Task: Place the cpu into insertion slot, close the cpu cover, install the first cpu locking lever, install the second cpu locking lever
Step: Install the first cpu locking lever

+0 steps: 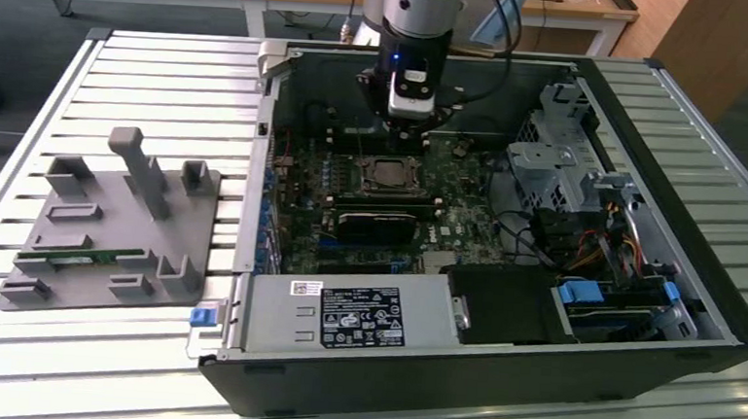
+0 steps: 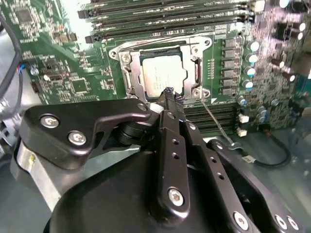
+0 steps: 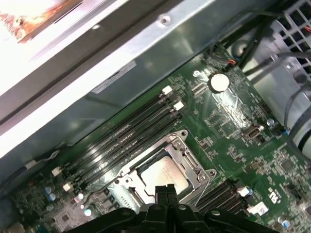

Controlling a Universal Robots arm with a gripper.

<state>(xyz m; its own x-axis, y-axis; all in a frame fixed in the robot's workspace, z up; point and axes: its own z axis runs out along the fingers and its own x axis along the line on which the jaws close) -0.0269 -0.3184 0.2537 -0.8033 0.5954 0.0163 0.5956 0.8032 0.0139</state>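
I am watching the claw (image 1: 401, 145) hanging inside the open computer case (image 1: 690, 141). In both wrist views its fingertips (image 2: 170, 94) are pressing flat against each other (image 3: 164, 190) with nothing between them, so it is closed and empty. The tips are hovering just over the near edge of the cpu (image 2: 163, 73); I cannot tell whether they are touching it.

The cpu is lying flat in the insertion slot (image 2: 120, 53), its dull silver top showing through the window of the cpu cover (image 2: 160, 46), which is lying down over it. In the second wrist view a thin wire lever (image 2: 212, 119) is running from the socket's corner out across the board, its hooked end sitting off the socket.

Long black memory slots (image 3: 121, 131) are flanking the socket, and a coin battery (image 3: 218, 81) is shining further along the green board.

Reading the exterior view as a clock face centred on the cpu (image 1: 384, 174), the claw is coming in from twelve. A black card (image 1: 380, 220) is lying at six, with the power supply (image 1: 348, 315) beyond it. A grey fixture plate (image 1: 99, 241) is sitting well apart at about eight, on the slatted table (image 1: 161, 70).
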